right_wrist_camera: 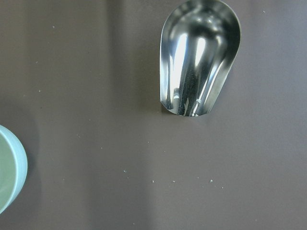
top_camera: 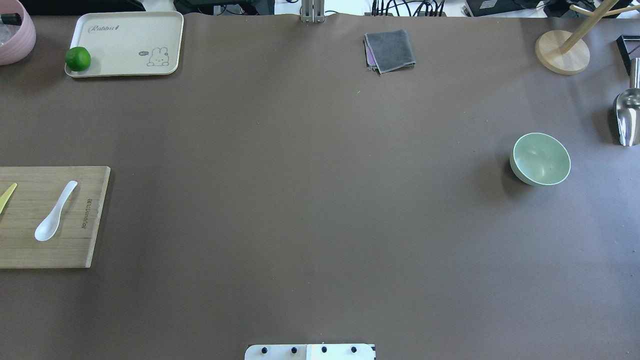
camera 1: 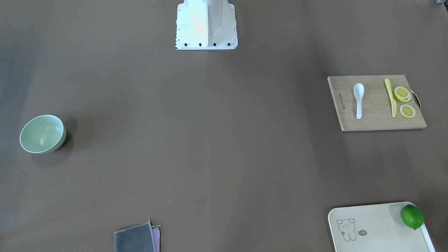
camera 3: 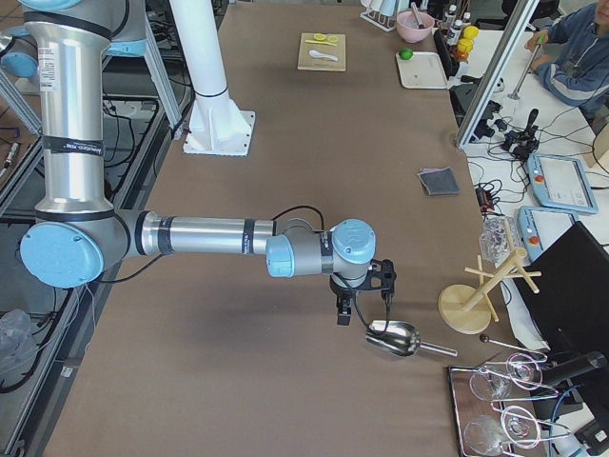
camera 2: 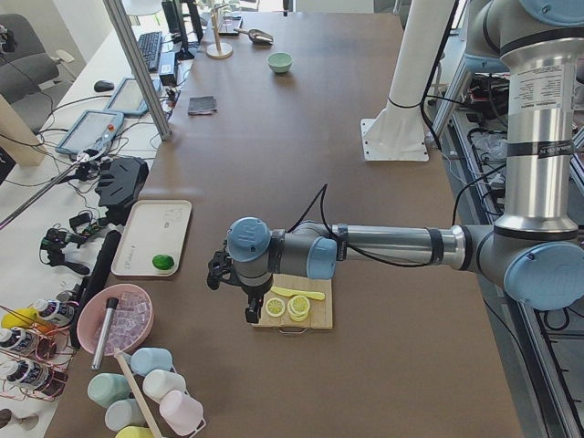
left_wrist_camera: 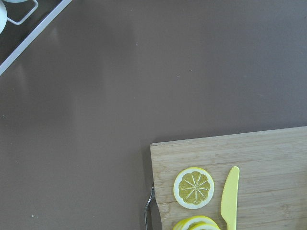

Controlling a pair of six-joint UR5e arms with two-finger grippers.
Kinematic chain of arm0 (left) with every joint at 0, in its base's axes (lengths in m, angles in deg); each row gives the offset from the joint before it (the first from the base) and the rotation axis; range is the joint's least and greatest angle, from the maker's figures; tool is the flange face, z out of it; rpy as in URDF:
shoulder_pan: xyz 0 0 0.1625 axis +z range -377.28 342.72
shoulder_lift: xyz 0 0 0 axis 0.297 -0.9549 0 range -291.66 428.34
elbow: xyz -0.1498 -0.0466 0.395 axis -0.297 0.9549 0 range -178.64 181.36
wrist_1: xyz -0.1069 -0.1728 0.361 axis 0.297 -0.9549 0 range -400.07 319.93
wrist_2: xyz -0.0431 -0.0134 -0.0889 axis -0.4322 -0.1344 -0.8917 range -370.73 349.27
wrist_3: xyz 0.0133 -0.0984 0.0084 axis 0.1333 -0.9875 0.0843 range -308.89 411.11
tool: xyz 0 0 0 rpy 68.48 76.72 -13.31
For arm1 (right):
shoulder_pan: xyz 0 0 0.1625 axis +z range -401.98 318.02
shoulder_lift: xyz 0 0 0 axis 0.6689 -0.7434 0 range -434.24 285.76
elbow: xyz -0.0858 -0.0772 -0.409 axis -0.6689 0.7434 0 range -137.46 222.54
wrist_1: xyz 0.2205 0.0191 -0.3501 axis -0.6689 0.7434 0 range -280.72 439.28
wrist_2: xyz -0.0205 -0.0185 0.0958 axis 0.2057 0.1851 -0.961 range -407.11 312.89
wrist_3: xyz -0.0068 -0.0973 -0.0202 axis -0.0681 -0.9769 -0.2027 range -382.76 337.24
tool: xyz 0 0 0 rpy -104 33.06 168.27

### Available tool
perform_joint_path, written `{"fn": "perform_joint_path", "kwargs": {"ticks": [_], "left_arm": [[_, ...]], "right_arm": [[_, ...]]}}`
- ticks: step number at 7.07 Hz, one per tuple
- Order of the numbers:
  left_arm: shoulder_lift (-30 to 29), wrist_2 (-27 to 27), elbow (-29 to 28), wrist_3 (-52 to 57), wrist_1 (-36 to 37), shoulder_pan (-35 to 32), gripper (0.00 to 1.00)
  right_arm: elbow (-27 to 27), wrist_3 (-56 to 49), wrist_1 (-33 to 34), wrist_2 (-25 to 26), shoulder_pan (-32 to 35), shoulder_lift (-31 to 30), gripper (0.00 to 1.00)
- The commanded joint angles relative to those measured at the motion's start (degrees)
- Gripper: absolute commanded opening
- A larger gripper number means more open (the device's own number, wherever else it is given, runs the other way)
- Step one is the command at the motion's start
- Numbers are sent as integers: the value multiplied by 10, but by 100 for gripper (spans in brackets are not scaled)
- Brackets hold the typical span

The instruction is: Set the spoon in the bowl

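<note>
The white spoon [top_camera: 55,212] lies on the bamboo cutting board [top_camera: 30,252], well apart from the mint bowl [top_camera: 540,159]. The left gripper [camera 2: 239,290], hanging by the lemon slices [camera 1: 402,93], should cross the yellow knife [camera 1: 390,97] and pinch the handle crosswise; the fingers there and on the right gripper [camera 3: 363,307] are wide open. The tray [top_camera: 125,50] reads "Rabbit"

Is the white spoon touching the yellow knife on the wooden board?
No, the spoon and the knife lie apart on the cutting board, with bare wood between them.
</note>
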Motion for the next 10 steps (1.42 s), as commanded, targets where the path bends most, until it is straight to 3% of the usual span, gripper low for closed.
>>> {"fn": "perform_joint_path", "kwargs": {"ticks": [1,10], "left_arm": [[2,-5,9,0,0,0,98],[7,2,7,-5,-1,1,98]], "right_arm": [[1,0,0,-1,0,0,100],[-4,1,-3,-2,0,-10,100]]}}
